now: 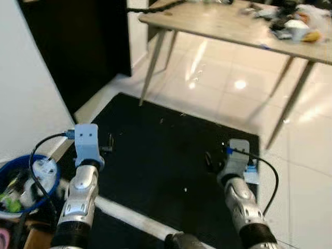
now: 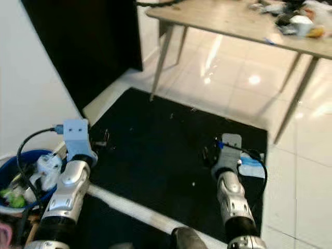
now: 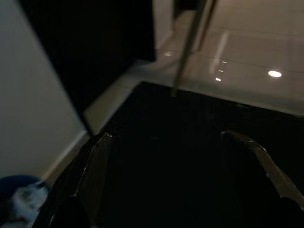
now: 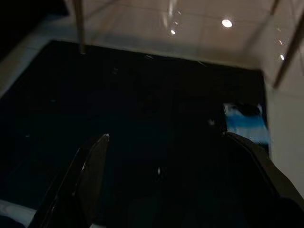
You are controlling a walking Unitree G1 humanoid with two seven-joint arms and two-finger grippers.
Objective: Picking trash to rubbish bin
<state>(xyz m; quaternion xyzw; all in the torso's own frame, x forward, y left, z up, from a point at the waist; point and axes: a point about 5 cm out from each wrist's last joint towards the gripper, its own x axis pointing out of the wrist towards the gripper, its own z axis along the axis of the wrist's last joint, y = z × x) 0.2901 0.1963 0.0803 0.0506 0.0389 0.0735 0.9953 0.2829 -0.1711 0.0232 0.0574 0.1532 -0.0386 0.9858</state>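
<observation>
Two pincers of mine, left pincer (image 3: 166,185) and right pincer (image 4: 175,185), hang spread and empty over the black mat (image 1: 155,155). A blue wrapper (image 4: 244,122) lies at the mat's right edge. The blue bin (image 1: 15,181) stands left of the mat.

Wooden table and black mat on glossy tile

The table (image 1: 218,23) stands beyond the mat (image 1: 171,155), on the pale tiled floor (image 1: 218,88).

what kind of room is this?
Likely a home dining or living area: glossy tile floor, black mat, cluttered wooden table, and a blue bin holding trash by the wall.
</observation>
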